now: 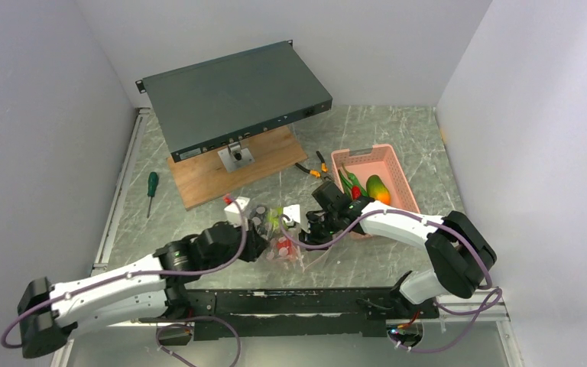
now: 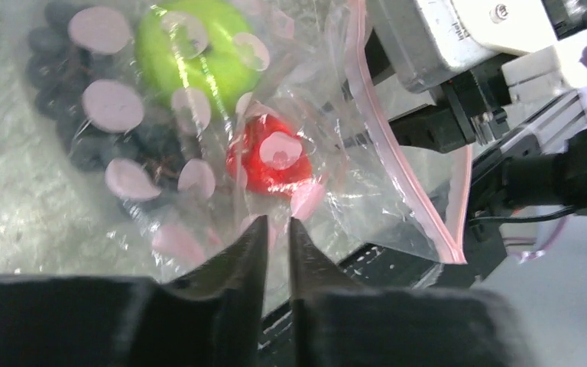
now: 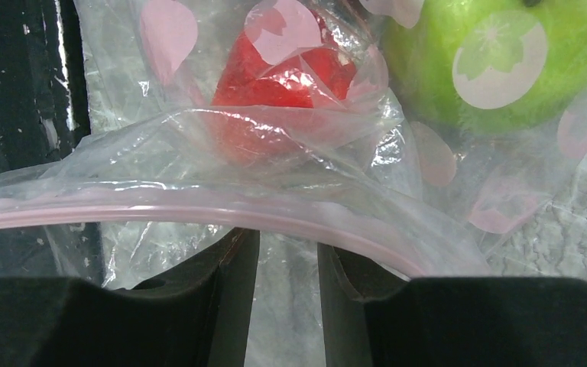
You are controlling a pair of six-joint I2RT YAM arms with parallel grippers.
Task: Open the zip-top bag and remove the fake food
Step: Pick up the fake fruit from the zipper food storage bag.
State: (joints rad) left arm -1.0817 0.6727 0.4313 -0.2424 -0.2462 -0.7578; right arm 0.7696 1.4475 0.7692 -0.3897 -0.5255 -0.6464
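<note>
The marble surface (image 1: pixel 397 138) carries a rack unit (image 1: pixel 233 95) toward its far edge, clear of the work. The pink basket (image 1: pixel 388 160) sits by the right edge within the right arm's reach, probably as the drop-off, since a mango (image 1: pixel 378 189) lies in it. The zip-top bag (image 1: pixel 279 237) lies at the middle of the near edge, between the arms so each can work one side. The right end effector (image 3: pixel 287 245) has its jaws apart at the pink zip rim (image 3: pixel 199 214), seemingly to keep the gaping mouth wide. The left end effector (image 2: pixel 277 223), jaws narrowly apart, faces the bag's dotted wall and clamps nothing I can make out. The fake food inside is grapes (image 2: pixel 69 115), a green apple (image 2: pixel 191 53) and a red piece (image 2: pixel 271 157).
</note>
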